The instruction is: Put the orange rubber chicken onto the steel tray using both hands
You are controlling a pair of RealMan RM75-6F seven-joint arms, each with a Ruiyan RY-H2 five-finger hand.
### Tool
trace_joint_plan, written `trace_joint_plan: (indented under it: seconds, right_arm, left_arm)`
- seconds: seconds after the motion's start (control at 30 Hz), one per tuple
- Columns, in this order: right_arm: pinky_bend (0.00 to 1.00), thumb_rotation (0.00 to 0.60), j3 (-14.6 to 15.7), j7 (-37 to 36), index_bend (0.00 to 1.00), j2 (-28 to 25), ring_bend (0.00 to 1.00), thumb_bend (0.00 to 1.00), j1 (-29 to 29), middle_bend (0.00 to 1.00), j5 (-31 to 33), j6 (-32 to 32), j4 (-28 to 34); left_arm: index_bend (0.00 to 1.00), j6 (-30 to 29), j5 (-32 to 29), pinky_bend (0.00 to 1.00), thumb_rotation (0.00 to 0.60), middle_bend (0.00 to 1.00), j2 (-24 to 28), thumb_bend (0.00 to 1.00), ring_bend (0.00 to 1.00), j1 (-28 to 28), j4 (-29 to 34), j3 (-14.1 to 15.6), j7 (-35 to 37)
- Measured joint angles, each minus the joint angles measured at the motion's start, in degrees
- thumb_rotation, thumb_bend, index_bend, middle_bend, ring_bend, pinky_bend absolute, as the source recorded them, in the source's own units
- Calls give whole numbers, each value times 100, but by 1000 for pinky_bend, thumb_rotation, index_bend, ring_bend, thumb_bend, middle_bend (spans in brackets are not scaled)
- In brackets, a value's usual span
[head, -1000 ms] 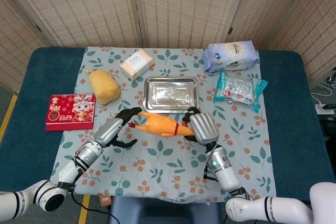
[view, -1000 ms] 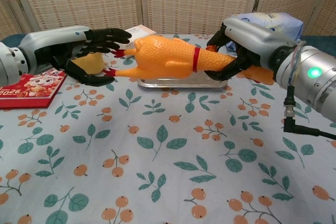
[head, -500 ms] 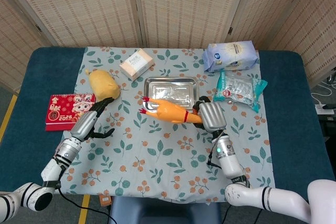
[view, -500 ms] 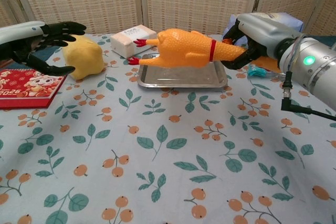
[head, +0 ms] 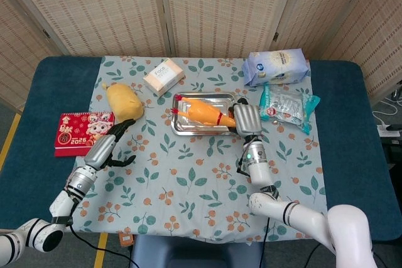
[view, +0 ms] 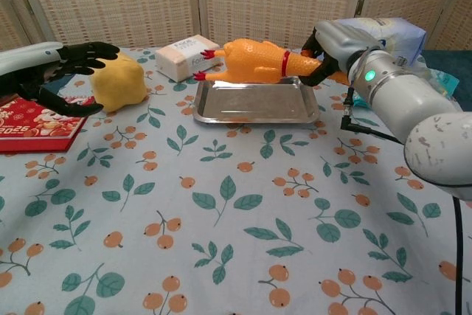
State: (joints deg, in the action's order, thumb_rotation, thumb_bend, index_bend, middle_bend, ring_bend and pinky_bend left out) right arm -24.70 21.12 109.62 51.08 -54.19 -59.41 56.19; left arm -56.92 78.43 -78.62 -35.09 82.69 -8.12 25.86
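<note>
In the last second my right hand [view: 324, 48], gripping the neck end, has carried the orange rubber chicken [view: 254, 62] over the steel tray [view: 254, 103] (not yet set down), while my left hand [view: 66, 71] released, spread empty beside the yellow plush [view: 119, 82].

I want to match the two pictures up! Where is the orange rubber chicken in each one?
Head view: the orange rubber chicken is just above the middle, over the steel tray, held by the right hand.
Chest view: the chicken is near the top centre, held above the tray by the right hand.
Shared landmark: the white box just to the tray's left and behind it.
</note>
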Motion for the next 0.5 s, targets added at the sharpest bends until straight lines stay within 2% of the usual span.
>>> trace_joint_plan:
  seconds: [0.1, 0.3, 0.43, 0.5]
  right_arm:
    - [881, 600, -143, -142, 901, 317, 695, 440, 321, 544, 14, 157, -741]
    - [864, 600, -431, -454, 903, 934, 673, 440, 1040, 544, 65, 590, -2345]
    - [834, 600, -604, -802, 896, 1390, 636, 440, 1517, 545, 102, 978, -3391]
    - [784, 600, -666, -978, 863, 1579, 590, 440, 1696, 544, 117, 1183, -3749]
  left_arm:
    - [0, 44, 35, 11, 600, 0, -45, 322, 0, -9, -93, 37, 41]
    - [0, 47, 203, 11, 600, 0, -134, 326, 0, -21, -292, 122, 137]
    - [0, 37, 300, 11, 600, 0, -211, 330, 0, -26, -446, 170, 292]
    - [0, 35, 334, 11, 600, 0, -236, 335, 0, -34, -507, 183, 339]
